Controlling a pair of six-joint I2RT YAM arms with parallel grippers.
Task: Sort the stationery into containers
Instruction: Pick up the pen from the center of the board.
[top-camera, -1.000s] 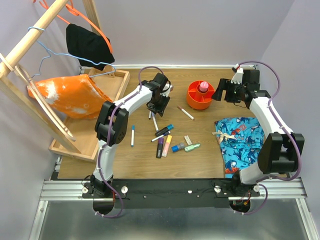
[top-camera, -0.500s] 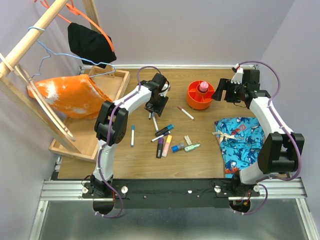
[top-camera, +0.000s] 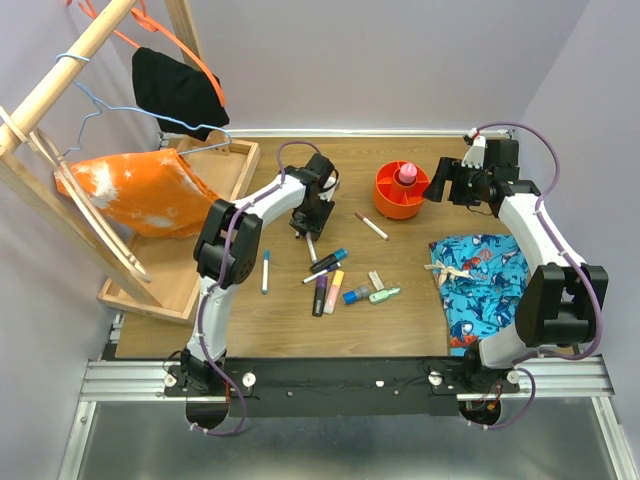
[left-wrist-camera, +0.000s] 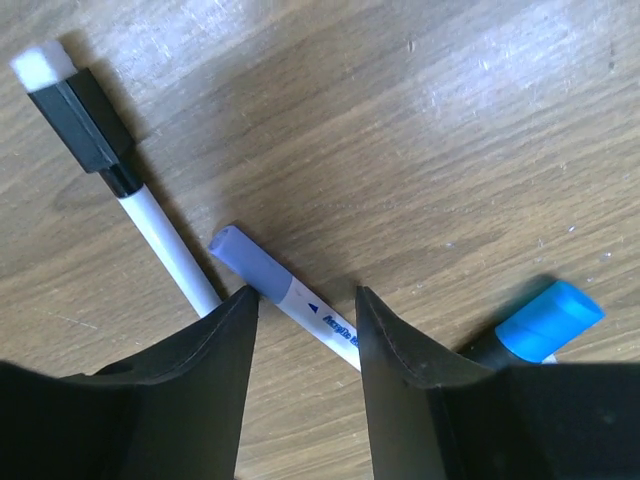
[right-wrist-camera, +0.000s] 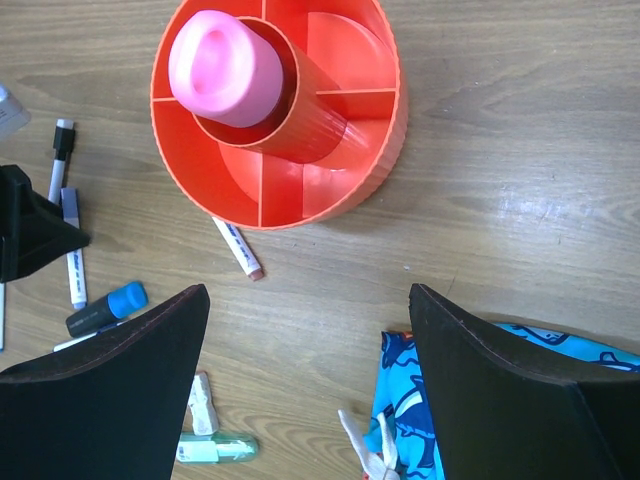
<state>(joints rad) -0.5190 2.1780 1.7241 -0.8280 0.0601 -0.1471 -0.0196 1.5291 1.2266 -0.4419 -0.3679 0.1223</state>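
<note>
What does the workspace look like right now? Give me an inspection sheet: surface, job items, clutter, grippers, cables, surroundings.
Surface: wood-grain table, no spills seen.
Job's things: orange-red pot holds one pink marker upright in its centre tube; visible outer compartments empty. Loose pens and markers lie nearer the arm bases; a red-capped pen lies beside the pot.
Clutter: blue patterned cloth at right; orange cloth in wooden tray.
Grippers: left gripper open, straddling a purple-capped pen; right gripper open, empty, near the pot.
Cables: purple cables loop along both arms; no snag seen.
Surroundings: wooden rack with hangers and a black garment at left.
</note>
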